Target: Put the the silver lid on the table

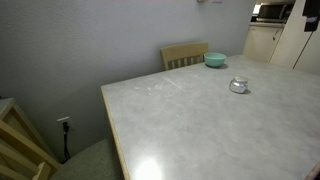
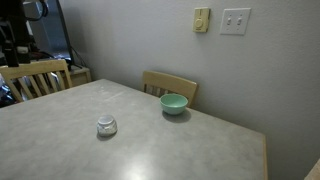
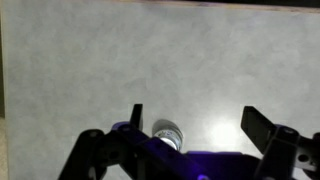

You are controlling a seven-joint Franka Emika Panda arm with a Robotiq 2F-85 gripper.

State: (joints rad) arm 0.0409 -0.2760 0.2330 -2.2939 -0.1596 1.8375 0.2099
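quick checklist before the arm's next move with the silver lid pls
1. silver lid resting on the small jar: ok.
2. gripper open: ok, fingers are spread in the wrist view.
3. Nothing held between the fingers: ok, the lid lies on the jar below them.
4. teal bowl apart from the lid: ok, bare table between them.
5. Which way up the lid lies: top side up.
6. Gripper's height above the lid: cannot tell.
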